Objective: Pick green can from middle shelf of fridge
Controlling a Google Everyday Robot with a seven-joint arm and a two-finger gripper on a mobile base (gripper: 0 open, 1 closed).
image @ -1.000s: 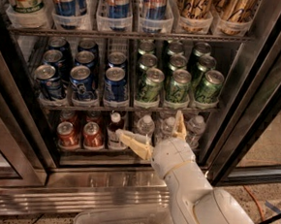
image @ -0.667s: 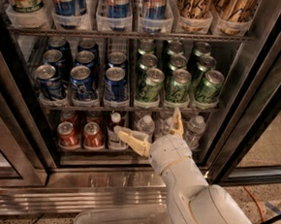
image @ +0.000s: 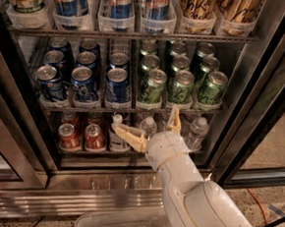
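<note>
While the gripper (image: 145, 119) hangs in front of the lowest rack, I judge this to be the approach step: nothing is held, and its two cream fingers (image: 127, 133) are splayed wide, one lying out to the left, the other pointing up at the front edge of the middle shelf (image: 133, 110)

The green can (image: 180, 86) I would go for stands at the front of the centre green lane, on the right half of that shelf, almost straight above the upright finger. Its two green neighbours stand close on either side, with more rows behind

My next move, as I see it, calls for raising the wrist to can-body height, turning it so the fingers straddle one can, then easing in. The gaps between lanes look narrow, so I would want a clean line

The can is a smooth, glossy aluminium cylinder, light green with dark script and a silver pull-tab top; I expect it to be slippery and easy to dent. It sits in a clear plastic lane tray on grey wire, and the tray's low front lip likely means lifting before pulling out

Dark blue cans (image: 117, 84) fill the left half, and red-orange cans (image: 69, 135) and clear water bottles (image: 196, 132) stand beyond the gripper. The fridge (image: 262, 95) has dark door frames and a shiny steel base
</note>
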